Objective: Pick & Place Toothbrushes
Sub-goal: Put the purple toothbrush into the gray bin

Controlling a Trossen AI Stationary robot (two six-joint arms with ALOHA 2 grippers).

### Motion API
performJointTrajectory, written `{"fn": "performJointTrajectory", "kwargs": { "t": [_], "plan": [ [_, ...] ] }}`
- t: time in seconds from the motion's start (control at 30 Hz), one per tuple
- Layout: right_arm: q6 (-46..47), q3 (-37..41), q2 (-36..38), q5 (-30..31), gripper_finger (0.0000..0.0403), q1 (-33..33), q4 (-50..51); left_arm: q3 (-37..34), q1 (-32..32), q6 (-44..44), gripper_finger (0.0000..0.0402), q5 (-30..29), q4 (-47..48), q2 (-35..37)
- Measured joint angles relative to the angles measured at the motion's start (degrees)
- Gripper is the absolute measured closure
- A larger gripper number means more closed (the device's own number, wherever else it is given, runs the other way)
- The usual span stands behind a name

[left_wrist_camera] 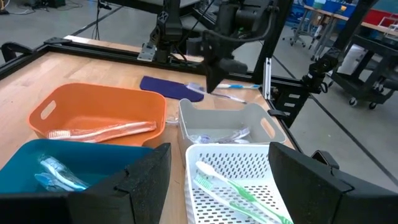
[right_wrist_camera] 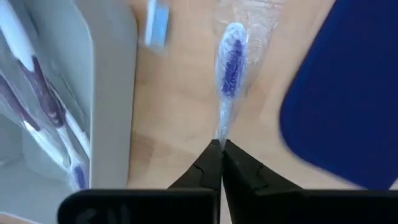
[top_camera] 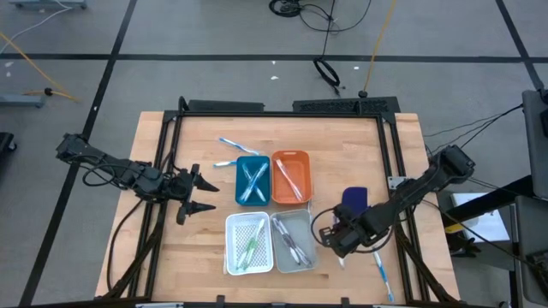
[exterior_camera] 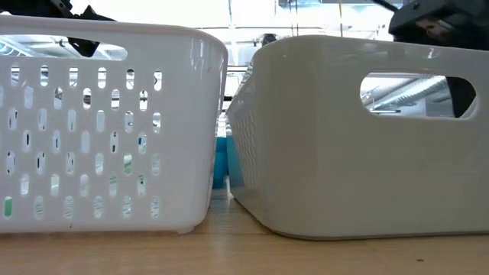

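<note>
My right gripper [top_camera: 341, 250] hovers near the table's right front, between the grey tray [top_camera: 294, 239] and the dark blue pad [top_camera: 354, 198]. It points steeply down and is shut on a clear-wrapped toothbrush with a blue-bristled head [right_wrist_camera: 231, 62]. Another blue-and-white toothbrush [top_camera: 381, 272] lies flat on the wood close by. Two more toothbrushes [top_camera: 229, 152] lie beyond the blue tray [top_camera: 253, 180]. The blue, orange [top_camera: 291, 177], white [top_camera: 248, 242] and grey trays each hold toothbrushes. My left gripper [top_camera: 208, 195] waits open left of the trays. My right gripper pinches the toothbrush between its two fingertips, at the thin part just behind the head [right_wrist_camera: 221, 132]. The fingers come from above, slanting steeply down, and the brush lies nearly level across them, head end [right_wrist_camera: 231, 62] out to one side. Whether that end touches the table I cannot tell.
The four trays stand in a two-by-two block at the table's middle; the white tray [exterior_camera: 107, 122] and the grey tray [exterior_camera: 359, 137] fill the low view. A black frame [top_camera: 282, 109] runs around the table's far and side edges. Bare wood lies left of the trays.
</note>
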State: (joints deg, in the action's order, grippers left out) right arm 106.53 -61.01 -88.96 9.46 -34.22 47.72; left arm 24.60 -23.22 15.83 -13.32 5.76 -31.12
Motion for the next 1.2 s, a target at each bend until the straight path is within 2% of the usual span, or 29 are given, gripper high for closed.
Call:
{"fn": "performJointTrajectory", "kwargs": {
  "t": [0.13, 0.4, 0.57, 0.8, 0.9, 1.2],
  "plan": [
    [-3.79, 0.0, 2.98, 6.0, 0.0402, -0.5, 2.78, 0.0, 0.0, 0.23, 0.0131, -0.02, -0.04, 0.01],
    [-18.85, -0.02, 7.71, 26.81, 0.0403, -2.95, 2.71, -0.01, 0.0, 1.2, 0.0131, -0.02, -0.02, 0.01],
    [-28.95, -0.02, 9.61, 36.2, 0.0403, -4.32, 1.71, 0.0, -0.01, 1.2, 0.0131, -0.04, -0.02, 0.01],
    [-44.28, -0.07, 10.5, 42.59, 0.0403, -5.29, -3.54, 0.0, 0.0, 1.26, 0.0131, -0.04, -0.02, 0.01],
    [-48.4, -0.07, 10.48, 43.01, 0.0403, -5.31, -5.52, -0.02, -0.01, 1.28, 0.0131, -0.07, -0.02, 0.01],
    [-50.67, -0.07, 10.48, 42.99, 0.0403, -5.29, -7.01, 0.0, 0.0, 1.3, 0.0131, -0.07, -0.02, 0.0]
  ]
}}
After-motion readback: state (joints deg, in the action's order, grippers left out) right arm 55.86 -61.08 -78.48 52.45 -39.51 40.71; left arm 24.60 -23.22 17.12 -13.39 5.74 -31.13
